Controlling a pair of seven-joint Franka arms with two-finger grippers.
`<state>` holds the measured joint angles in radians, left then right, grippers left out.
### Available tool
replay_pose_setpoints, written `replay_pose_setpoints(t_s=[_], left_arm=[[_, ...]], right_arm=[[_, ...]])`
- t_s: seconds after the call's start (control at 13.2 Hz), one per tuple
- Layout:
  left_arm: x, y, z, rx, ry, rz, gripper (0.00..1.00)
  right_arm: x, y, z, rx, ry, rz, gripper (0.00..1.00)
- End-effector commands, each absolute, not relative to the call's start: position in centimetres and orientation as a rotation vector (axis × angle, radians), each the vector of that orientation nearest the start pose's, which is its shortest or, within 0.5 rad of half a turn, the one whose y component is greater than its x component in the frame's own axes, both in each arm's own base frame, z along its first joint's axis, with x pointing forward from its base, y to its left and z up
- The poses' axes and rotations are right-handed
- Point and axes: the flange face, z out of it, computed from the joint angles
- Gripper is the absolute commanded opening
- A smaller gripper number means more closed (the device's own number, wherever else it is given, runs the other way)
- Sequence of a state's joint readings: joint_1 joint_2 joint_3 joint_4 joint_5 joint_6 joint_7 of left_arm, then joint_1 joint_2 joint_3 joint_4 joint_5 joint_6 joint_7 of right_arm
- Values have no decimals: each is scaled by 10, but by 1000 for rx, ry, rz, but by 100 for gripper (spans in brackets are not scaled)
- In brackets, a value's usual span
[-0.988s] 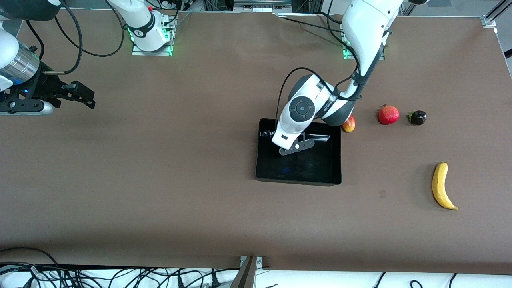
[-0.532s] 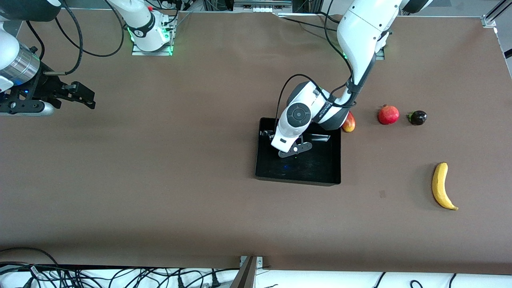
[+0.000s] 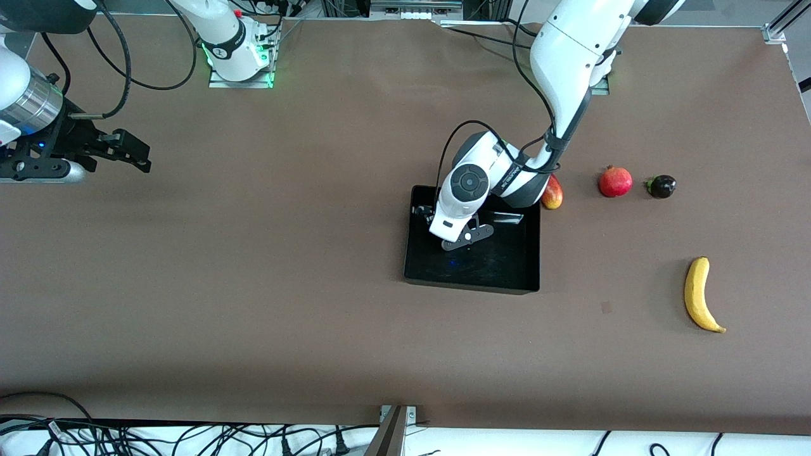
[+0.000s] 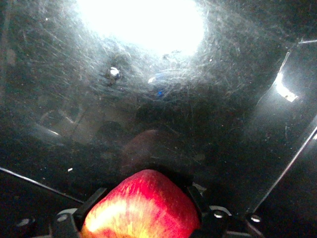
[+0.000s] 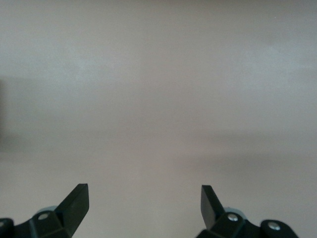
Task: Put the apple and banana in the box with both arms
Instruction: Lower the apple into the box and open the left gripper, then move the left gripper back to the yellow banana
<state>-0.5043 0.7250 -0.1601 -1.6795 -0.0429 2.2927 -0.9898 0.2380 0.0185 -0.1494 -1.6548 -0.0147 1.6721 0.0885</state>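
Gripping the apple [image 4: 141, 206] over the box [image 3: 472, 278] at frame centre, the left gripper [image 4: 143, 218]; mango [image 3: 553, 193], pomegranate [image 3: 615, 182], dark fruit [image 3: 662, 186] nearby; banana [image 3: 699, 294] lower right; right gripper [image 5: 143, 203] spread wide, waiting at the upper-left edge.

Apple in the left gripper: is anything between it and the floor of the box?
Nothing visible. The left gripper holds the apple over the box; the black floor under it looks bare.
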Motion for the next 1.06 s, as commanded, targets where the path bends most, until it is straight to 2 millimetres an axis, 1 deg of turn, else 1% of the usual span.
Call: replay_pose_setpoints(t_s=[0.0,0.15,0.23,0.38,0.46,0.53,0.61,0.68,0.76,0.84,0.91,0.99], left_arm=[[526,-410,166,-3081,-616,250,100],[525,-406,170,-3062,-629,268,100],[524,-404,183,-3048,-640,275,100],[525,-401,230,-3015,-643,306,100],[529,-395,256,-3007,-652,306,100],[536,-383,282,-2994,-677,310,100],[551,-355,311,-2973,-725,316,100],[561,-325,338,-2953,-763,337,100],[574,-292,362,-2940,-795,359,100],[591,-245,376,-2918,-798,418,100],[607,-198,385,-2930,-762,463,100],[622,-144,389,-2951,-702,466,100]], right_arm=[[568,47,588,-3165,-20,-16,100],[568,47,588,-3165,-20,-18,100],[567,48,588,-3164,-22,-18,100],[568,48,588,-3165,-23,-18,100],[568,48,588,-3165,-23,-18,100],[568,48,588,-3165,-23,-18,100],[568,47,589,-3164,-20,-20,100],[568,48,588,-3165,-23,-18,100],[568,48,588,-3165,-23,-18,100],[568,48,589,-3164,-22,-20,100],[568,47,588,-3165,-20,-18,100],[568,48,588,-3165,-23,-18,100]])
